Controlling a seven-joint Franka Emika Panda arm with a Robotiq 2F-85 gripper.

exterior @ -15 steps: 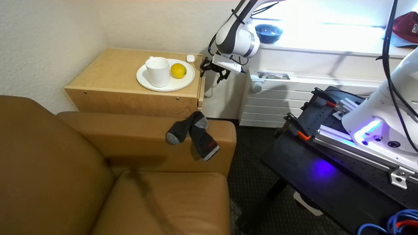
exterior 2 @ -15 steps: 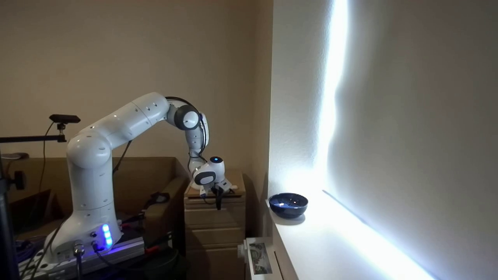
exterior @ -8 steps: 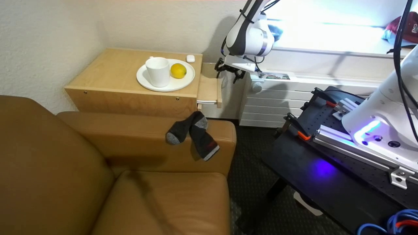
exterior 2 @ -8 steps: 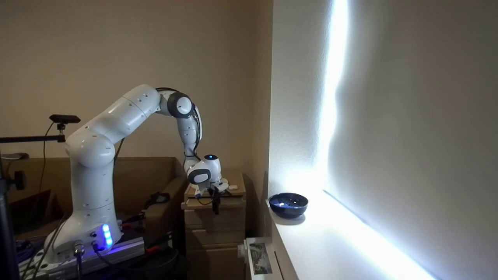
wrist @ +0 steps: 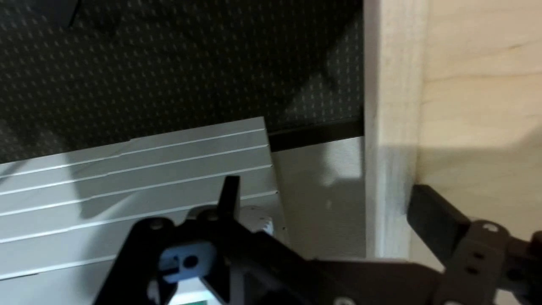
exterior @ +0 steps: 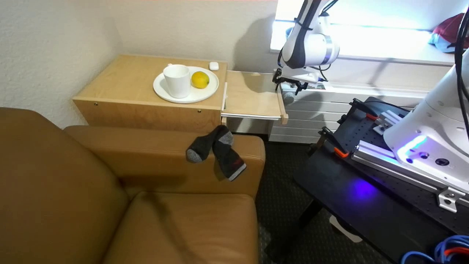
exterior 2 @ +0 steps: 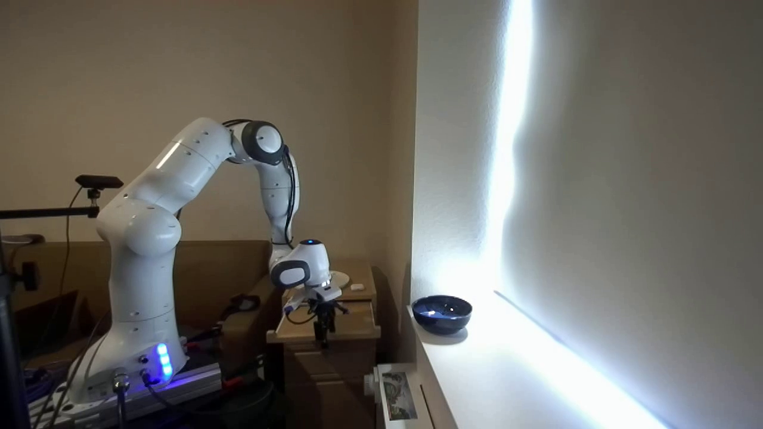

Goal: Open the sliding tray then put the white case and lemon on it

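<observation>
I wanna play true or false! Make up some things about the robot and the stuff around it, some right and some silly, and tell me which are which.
1. The tray is pulled out of the cabinet. True.
2. The claw is shut tight. False: it is wide open.
3. The lemon and the mug are on the plate. True.
4. The white case is on the tray. False: it is on top of the cabinet.
5. The socks are inside the mug. False: they lie over the sofa arm.
6. The dark blue bowl is on the white ledge. True.
</observation>
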